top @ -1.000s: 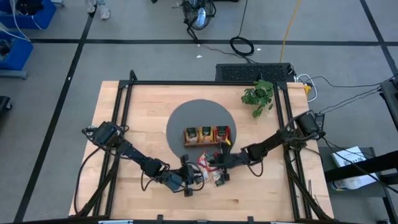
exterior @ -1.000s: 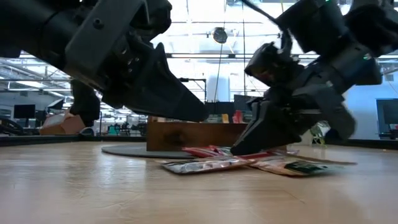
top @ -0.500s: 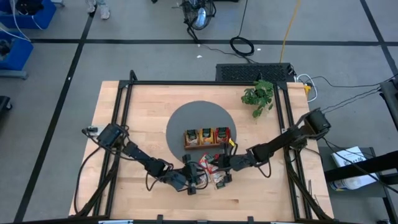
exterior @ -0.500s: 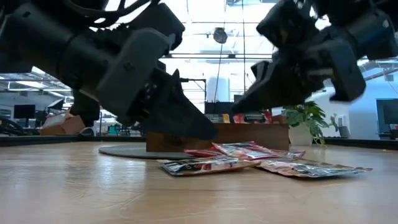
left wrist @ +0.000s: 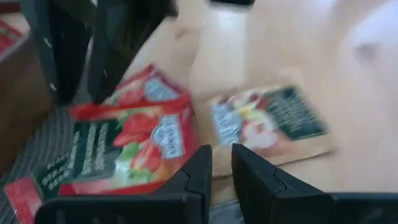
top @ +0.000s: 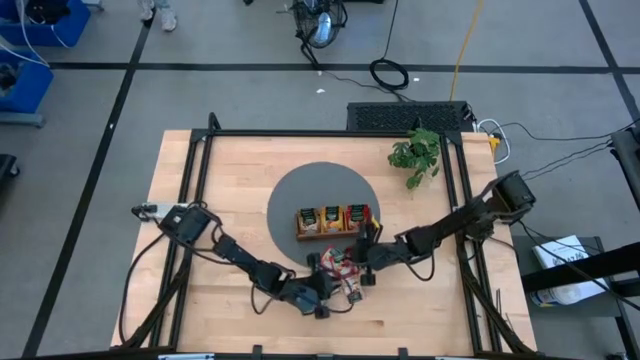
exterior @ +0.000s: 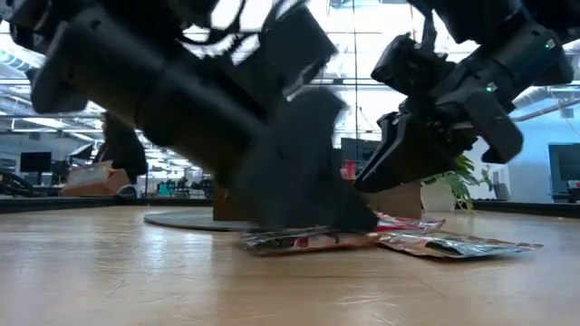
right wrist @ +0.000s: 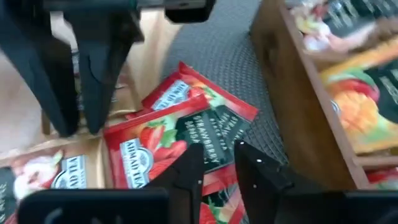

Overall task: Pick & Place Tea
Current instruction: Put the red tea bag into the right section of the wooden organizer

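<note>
The wooden tray (top: 332, 219) serves as the landmark: a brown, rectangular, three-compartment box sitting on a round dark grey mat (top: 322, 185) with a fine woven texture, itself lying on a pale wood-grain table (top: 240, 180).

Nearest the table's front edge, the left gripper (top: 325, 293) is hovering low, in front of the tray. Its two dark, flat, wedge-shaped fingers (left wrist: 199, 171) are standing a narrow slit apart, with nothing between them; the gripper is holding no sachet.

Just beyond it, loose tea sachets (top: 345, 272) are lying in a flat cluster between the left gripper and the tray's front wall. They are thin, glossy, rectangular packets: overlapping red ones (right wrist: 180, 134) with strawberry print and dark label panels, partly on the mat's edge, and tan-and-dark ones (left wrist: 270, 127) lying on bare wood beside them.

The right gripper (top: 363, 262) is hanging over the cluster, just in front of the tray's right end. Its dark fingers (right wrist: 186, 171) are parted by a slim gap, released, gripping nothing.

Inside the tray, further sachets (top: 330, 216) are standing upright in the compartments, showing yellow and dark printed faces; red ones are filling the right-hand compartment.

Well behind the tray, a small leafy green plant (top: 415, 153) is standing near the table's far right corner.
</note>
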